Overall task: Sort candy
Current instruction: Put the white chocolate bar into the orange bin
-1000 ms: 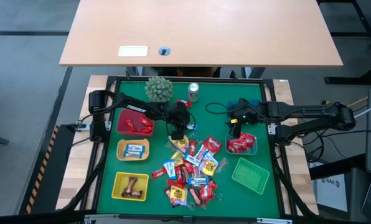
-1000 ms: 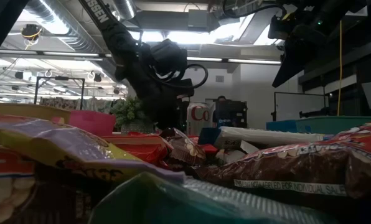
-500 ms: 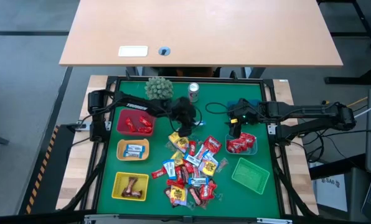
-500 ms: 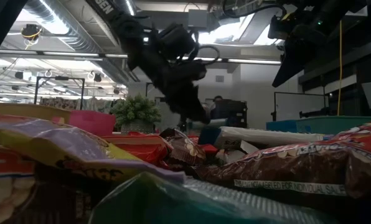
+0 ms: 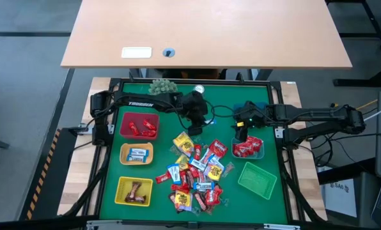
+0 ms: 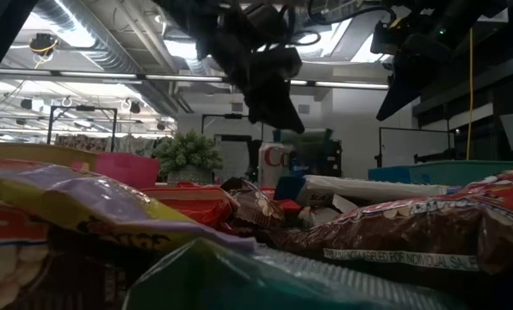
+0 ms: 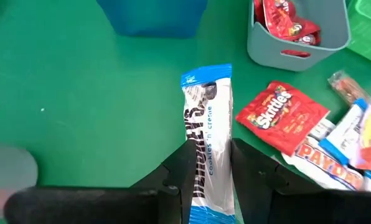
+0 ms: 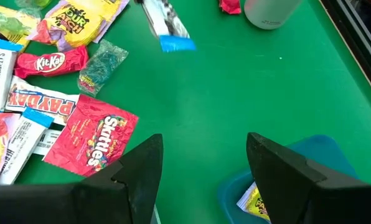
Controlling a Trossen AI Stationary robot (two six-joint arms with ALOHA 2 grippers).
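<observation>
Green felt covers the bench (image 5: 158, 163) in my overhead view, where the candy (image 5: 197, 169) lies heaped in the middle. My left claw (image 5: 199, 121) hangs just beyond the far edge of that heap, near the back of the felt. My right claw (image 5: 241, 132) sits over the grey basket (image 5: 249, 148) of red packets on the right. Along the left side I see a red basket (image 5: 138, 125), an orange basket (image 5: 136, 153) and a yellow basket (image 5: 134, 191); a green basket (image 5: 257, 179) stands toward the front right.

From bench height, wrappers fill the foreground and the left claw (image 6: 269, 95) is raised well above them.

Through the left wrist camera, the left claw (image 7: 211, 165) is clamped on a blue-and-white cookies-and-creme bar (image 7: 207, 134), which sticks out forward between the fingers, above the felt. A red Skittles packet (image 7: 280, 115) lies just beside it.

Through the right wrist camera, the right claw (image 8: 201, 168) stands with its fingers spread wide, holding nothing, above bare felt and a blue basket (image 8: 285, 180).
</observation>
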